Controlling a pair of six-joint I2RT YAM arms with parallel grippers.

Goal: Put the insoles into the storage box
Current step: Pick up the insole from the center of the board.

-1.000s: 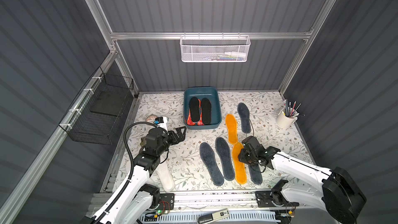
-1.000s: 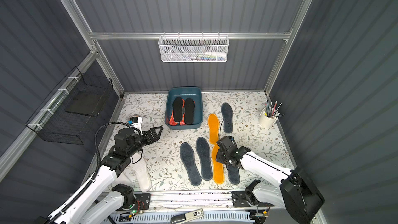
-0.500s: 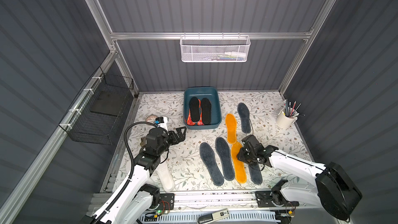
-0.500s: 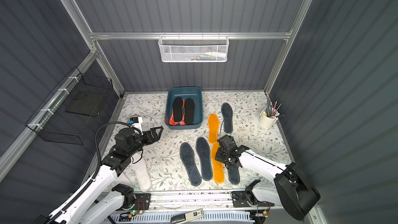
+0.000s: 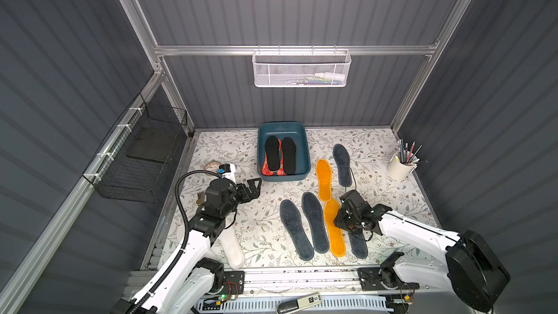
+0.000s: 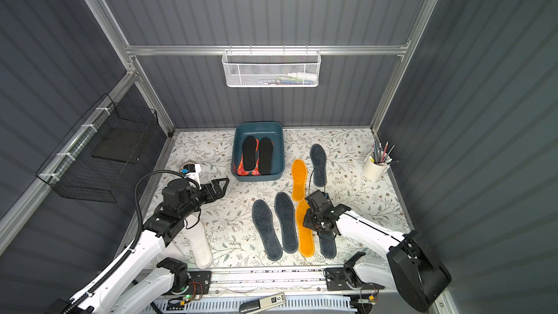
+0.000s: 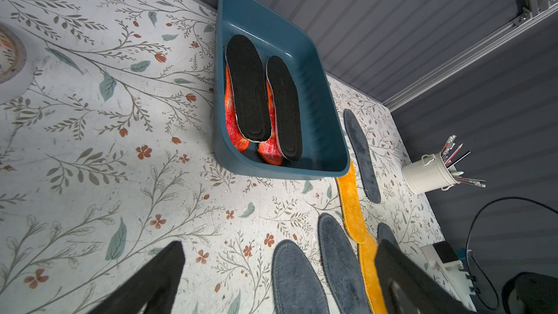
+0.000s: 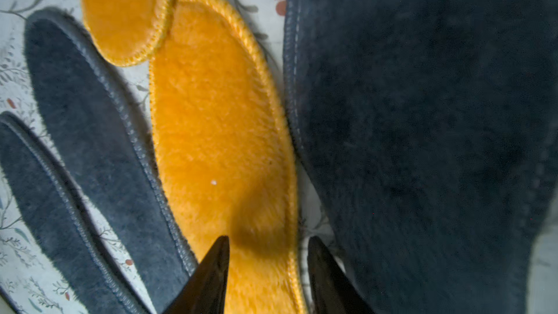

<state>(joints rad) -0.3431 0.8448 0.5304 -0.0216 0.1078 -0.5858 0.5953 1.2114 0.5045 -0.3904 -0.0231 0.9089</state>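
Note:
The teal storage box [image 5: 304, 143] stands at the back middle, with two black insoles [image 5: 272, 152] lying on red-orange ones [image 7: 234, 125]. Flat on the table are two grey-blue insoles [image 5: 294, 228], two orange insoles [image 5: 323, 179] and a grey-blue insole [image 5: 341, 164] further back. My right gripper [image 8: 268, 255] is low over the near orange insole [image 8: 217, 122]. It is open, with the insole's edge between its fingertips, next to another grey-blue insole [image 8: 422, 134]. My left gripper [image 7: 277, 267] hangs wide open and empty, left of the box. A white insole [image 5: 231, 247] lies partly under the left arm.
A white mesh basket [image 5: 302, 69] hangs on the back rail and a black wire basket [image 5: 142, 158] on the left wall. A white cup of pencils [image 5: 400, 169] stands at the right edge. A tape roll [image 5: 213, 165] lies behind the left arm.
My right gripper has stayed over the near orange insole. The left arm has not moved.

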